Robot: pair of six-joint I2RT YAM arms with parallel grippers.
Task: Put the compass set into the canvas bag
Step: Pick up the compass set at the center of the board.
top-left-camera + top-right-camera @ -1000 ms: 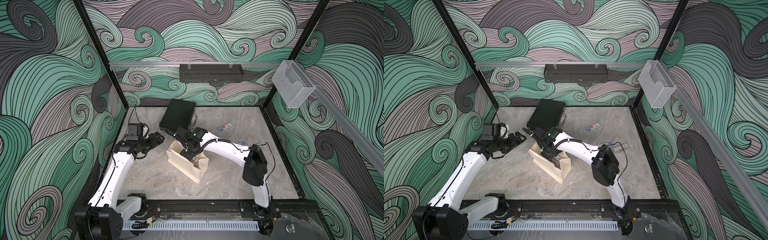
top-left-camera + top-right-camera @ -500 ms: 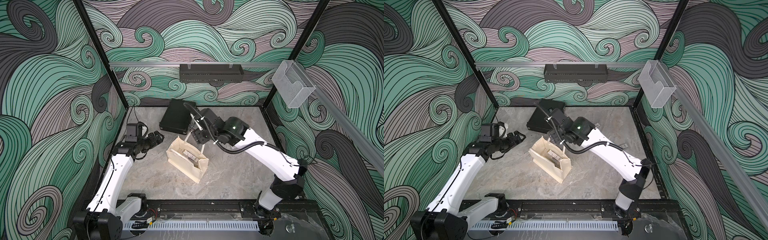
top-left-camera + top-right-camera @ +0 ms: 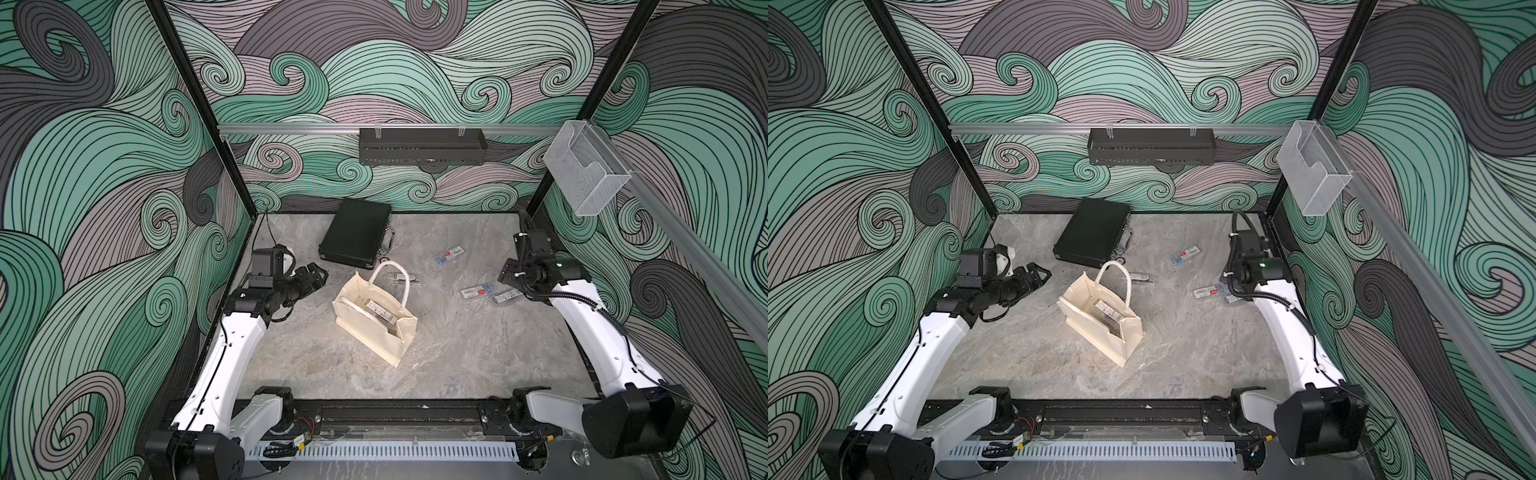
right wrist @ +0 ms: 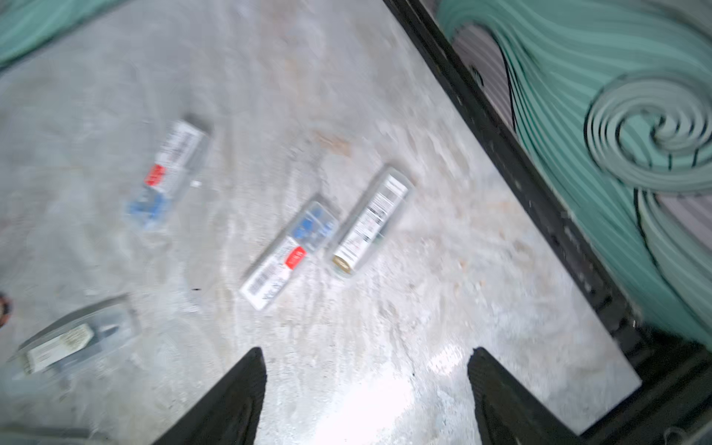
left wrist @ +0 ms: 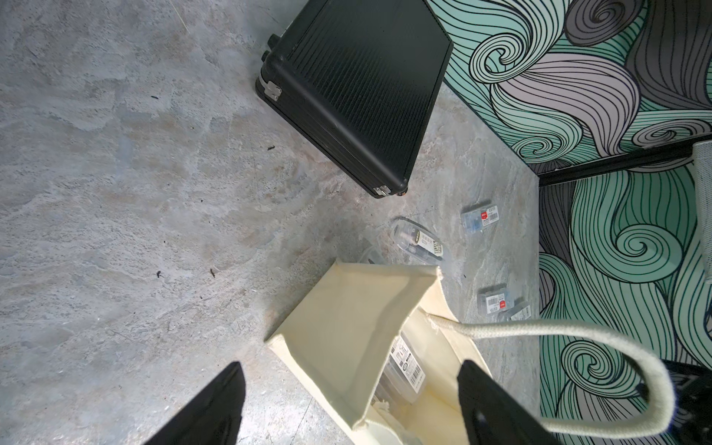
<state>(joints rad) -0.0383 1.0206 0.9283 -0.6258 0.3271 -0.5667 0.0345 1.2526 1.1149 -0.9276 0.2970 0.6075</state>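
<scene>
Compass set case [image 4: 370,227]: I judge it light, rigid, slick; grip across narrow sides. Left gripper [image 5: 350,366] and right gripper [image 4: 366,352] gape, empty.

robot lab cell, wave-patterned enclosure walls [image 3: 104,166]

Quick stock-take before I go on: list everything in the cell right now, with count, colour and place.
canvas bag: one, cream, white handles, standing at the centre of the table, mouth open
labelled clear case: one, transparent, inside the canvas bag
clear packets: four, two with red-and-blue, two white-labelled, loose on the table beyond the bag
briefcase: one, black, flat at the table's back
shelf tray: one, black, high on the back wall
holder: one, clear, high on the side wall
left end effector: one, black, open, empty, beside the bag
right end effector: one, black, open, empty, near the loose packets
</scene>
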